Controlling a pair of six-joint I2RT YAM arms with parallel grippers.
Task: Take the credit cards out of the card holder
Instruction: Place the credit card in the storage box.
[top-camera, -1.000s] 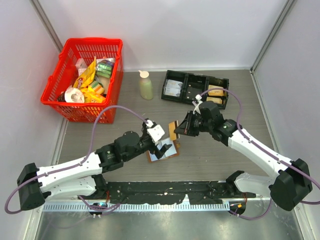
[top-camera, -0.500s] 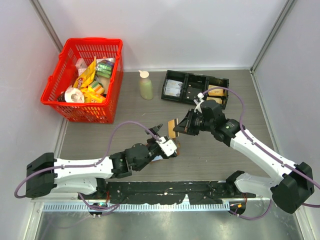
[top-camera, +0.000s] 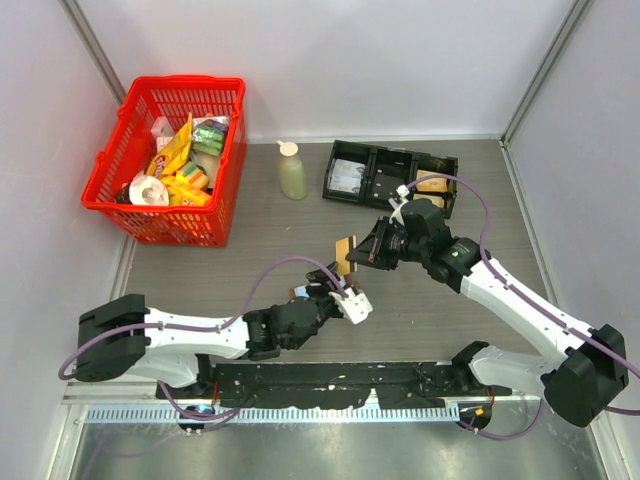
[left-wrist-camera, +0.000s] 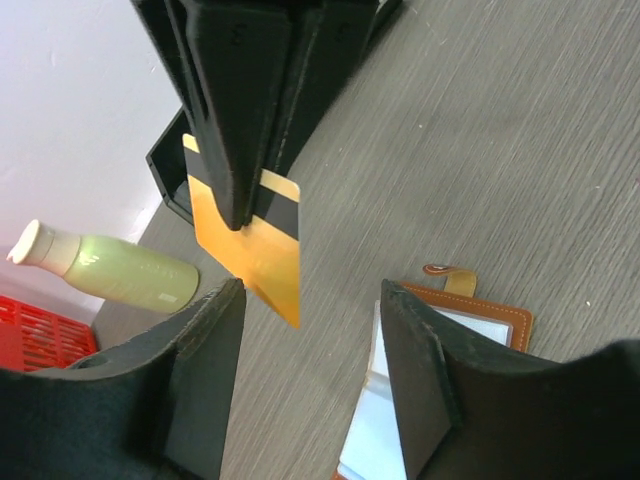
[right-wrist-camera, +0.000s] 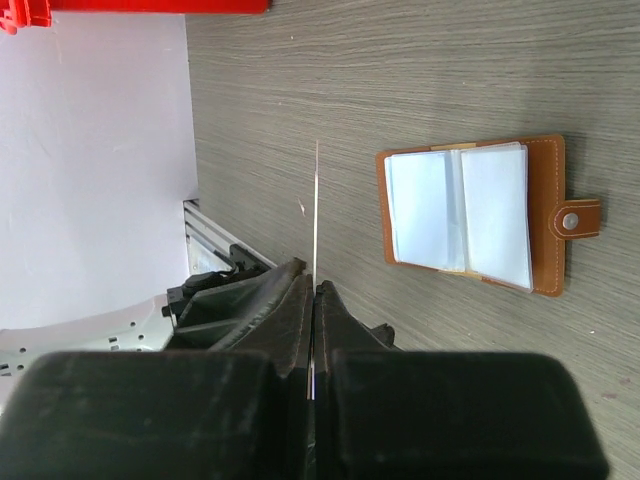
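The right arm stretches leftward, its hand (top-camera: 357, 254) pinching a thin orange-yellow, black-striped credit card (left-wrist-camera: 252, 250). The left arm reaches over the grey table (top-camera: 250, 230), hand (left-wrist-camera: 312, 300) half open at the credit card, well above the open brown leather card holder (right-wrist-camera: 470, 215).

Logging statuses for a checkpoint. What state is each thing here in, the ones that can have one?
card holder, open flat on the table, clasp undone
credit card, out of the holder, held above the table
right gripper, shut on the credit card
left gripper, open, holding nothing
bottle, cap on
red basket, loaded with packets
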